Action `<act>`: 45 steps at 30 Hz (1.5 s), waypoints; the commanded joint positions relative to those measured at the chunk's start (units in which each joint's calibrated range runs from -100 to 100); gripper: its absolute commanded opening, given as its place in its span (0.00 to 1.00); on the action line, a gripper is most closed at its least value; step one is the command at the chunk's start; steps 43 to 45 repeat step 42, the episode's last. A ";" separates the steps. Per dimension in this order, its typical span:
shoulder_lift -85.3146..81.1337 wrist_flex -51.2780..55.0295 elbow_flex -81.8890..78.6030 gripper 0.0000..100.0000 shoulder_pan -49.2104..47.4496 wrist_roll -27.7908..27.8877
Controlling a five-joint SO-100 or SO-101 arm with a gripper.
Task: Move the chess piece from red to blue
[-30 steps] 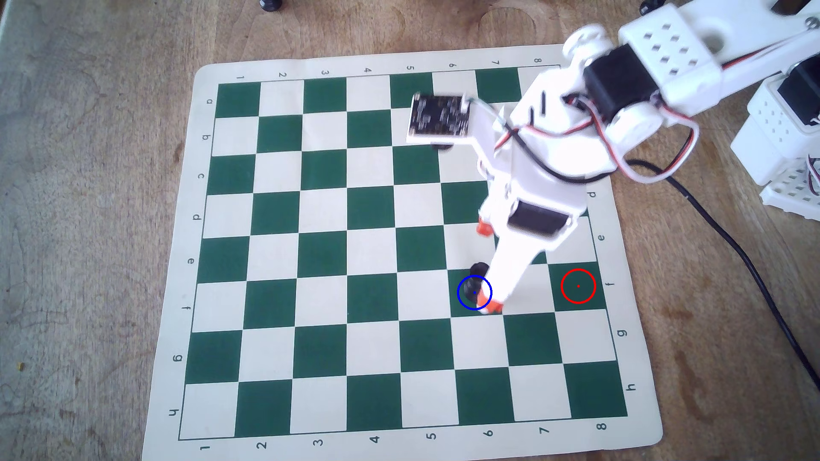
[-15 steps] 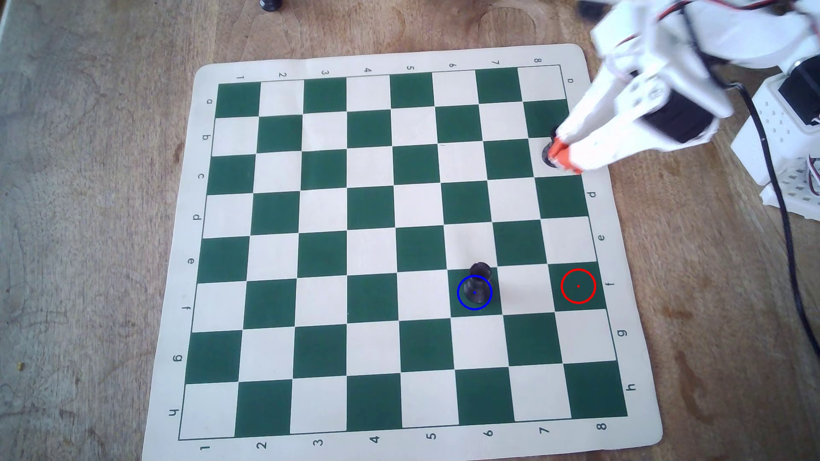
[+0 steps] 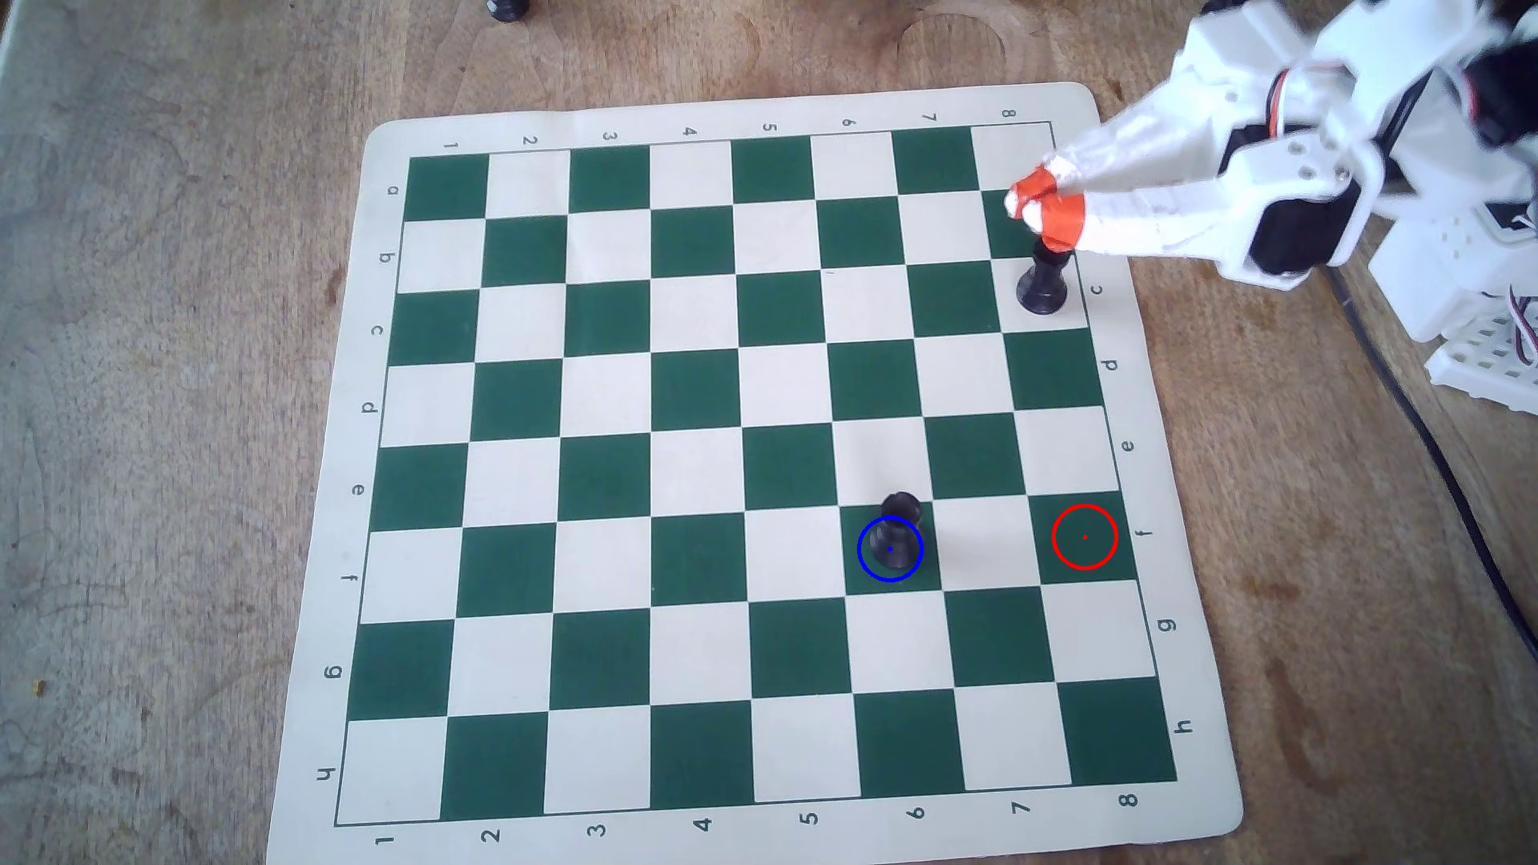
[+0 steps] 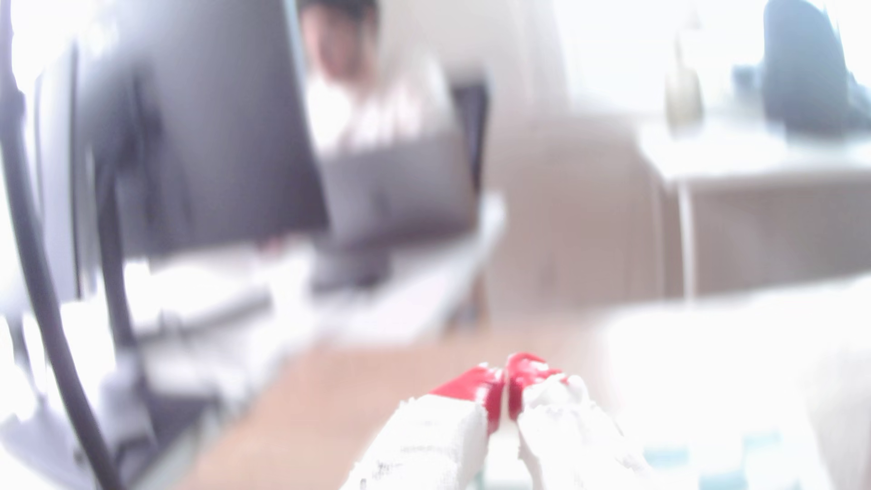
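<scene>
The chess piece is standing in the blue ring, red ring bare, so the move looks done. The gripper (tips pinched together, nothing in them) has pulled up by the board's far corner, off the other black piece it touched half a second ago.

Your arm, all white plastic with orange-red tips.
You've got two long white fingers, rough-surfaced and each capped in orange-red tape at the gripper; the wrist view shows those caps as bright red over ragged white wrap. Look behind them: a black servo block, small screw holes, red-and-white wires, a perforated white base.
</scene>
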State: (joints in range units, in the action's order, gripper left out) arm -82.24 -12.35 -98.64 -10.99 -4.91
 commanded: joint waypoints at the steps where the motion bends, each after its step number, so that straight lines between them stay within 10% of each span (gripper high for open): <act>1: -3.08 -36.63 -1.36 0.00 1.88 4.44; 10: -13.52 -68.98 -1.36 0.00 -1.72 8.60; 23: -13.52 -87.32 -1.36 0.00 4.38 8.99; 45: -13.52 -87.40 -1.36 0.00 10.01 13.58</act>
